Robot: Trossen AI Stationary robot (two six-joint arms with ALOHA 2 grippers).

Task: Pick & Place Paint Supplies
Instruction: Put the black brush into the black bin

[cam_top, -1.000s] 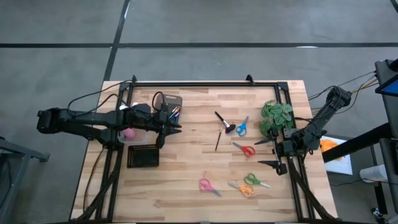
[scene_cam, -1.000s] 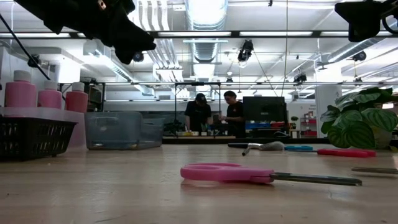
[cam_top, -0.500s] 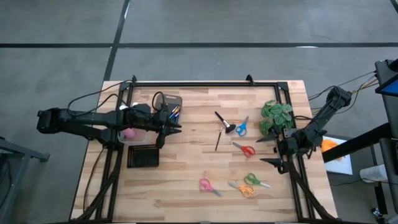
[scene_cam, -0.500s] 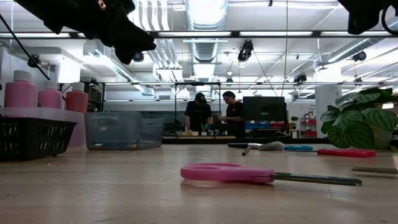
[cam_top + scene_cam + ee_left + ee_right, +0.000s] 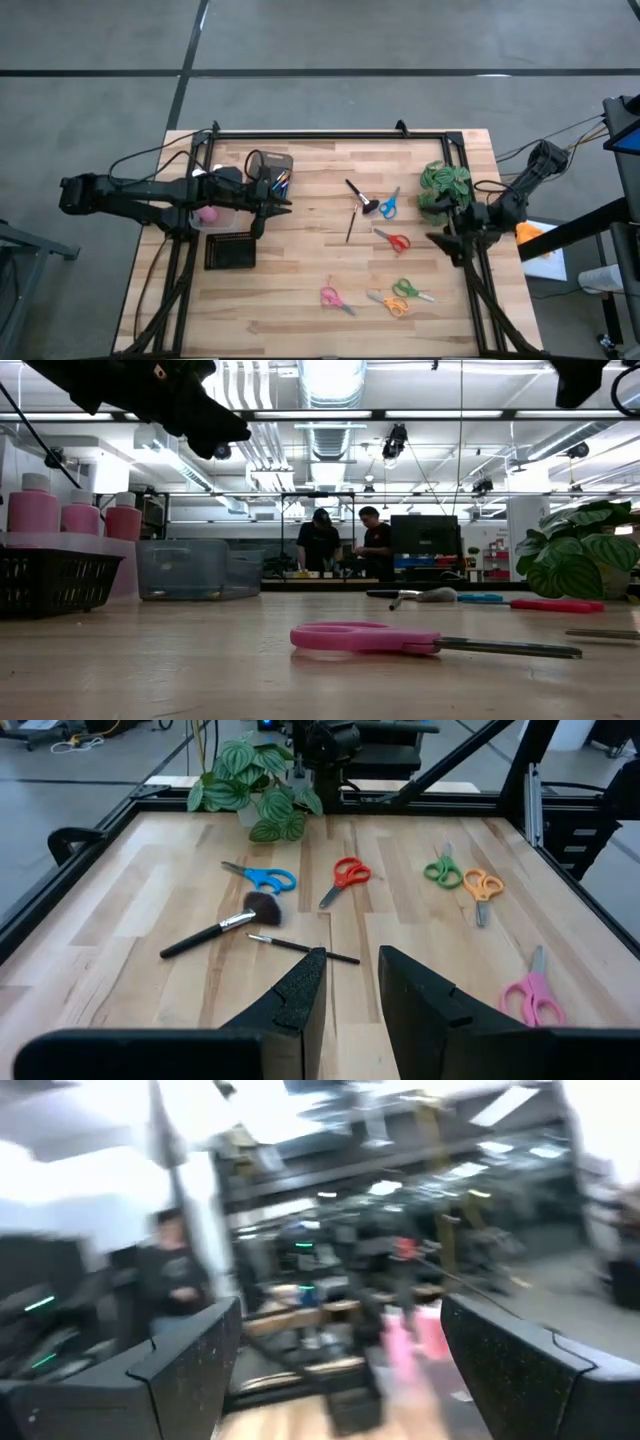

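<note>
Lying ahead of left pincer (image 5: 350,982): paintbrush (image 5: 303,948)

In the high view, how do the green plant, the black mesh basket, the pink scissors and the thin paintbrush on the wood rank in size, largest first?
1. green plant and black mesh basket: they look alike, so no ranking between them.
2. thin paintbrush and pink scissors: similar length, too close to rank.

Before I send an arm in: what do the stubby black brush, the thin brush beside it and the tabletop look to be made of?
Stubby black brush: glossy black handle, probably plastic or lacquered wood, a shiny metal-looking ferrule, soft fluffy dark bristles. Thin brush: slim dark handle with a pale tip; material unclear. Tabletop: pale wooden planks, grain and seams visible, matte finish.
</note>
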